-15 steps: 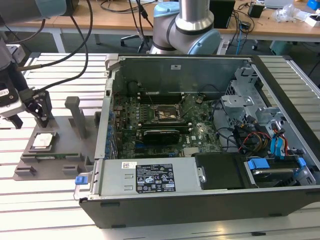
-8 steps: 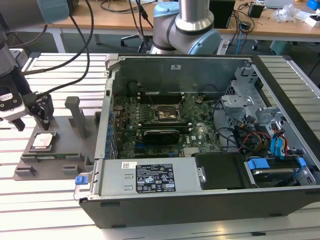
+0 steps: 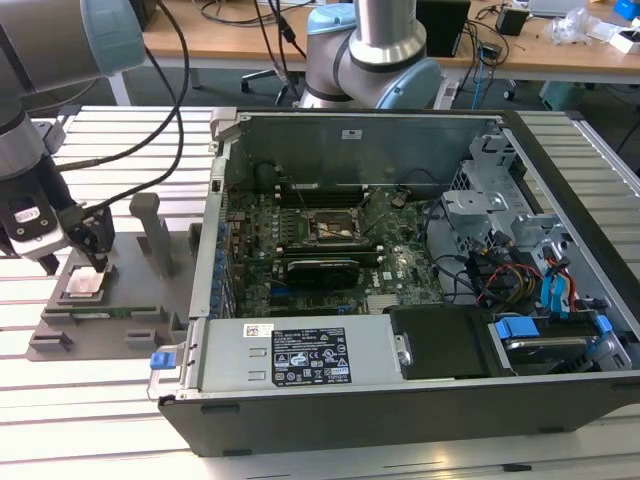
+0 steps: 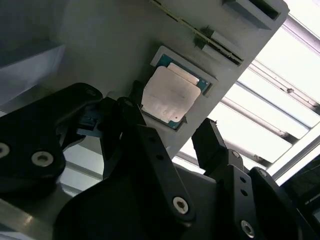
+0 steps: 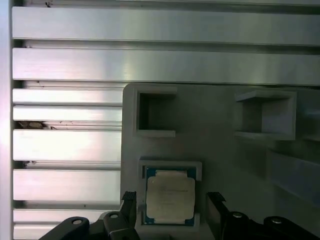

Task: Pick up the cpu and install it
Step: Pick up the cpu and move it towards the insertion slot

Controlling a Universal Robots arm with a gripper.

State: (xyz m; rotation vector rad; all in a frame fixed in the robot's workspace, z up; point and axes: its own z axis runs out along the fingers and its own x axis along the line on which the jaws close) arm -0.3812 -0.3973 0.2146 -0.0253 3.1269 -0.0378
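The gripper is spread wide on both sides of the cpu lying in its grey tray, and a crooked squeeze could tip it or let it slip.

In the exterior view the hand stands above and behind the cpu, so you cannot tell there whether the fingertips touch it. The arm carrying the hand runs out past that picture's top and left edges. In the first wrist view the fingers are cut off by the picture's edge, and so is the near side of the grey holder under the cpu. In the second wrist view the hand's black body hides much of that holder. Inside the computer case, the socket is in view and has no cpu in it. The second arm's base behind the case is cut off at the exterior view's top edge.
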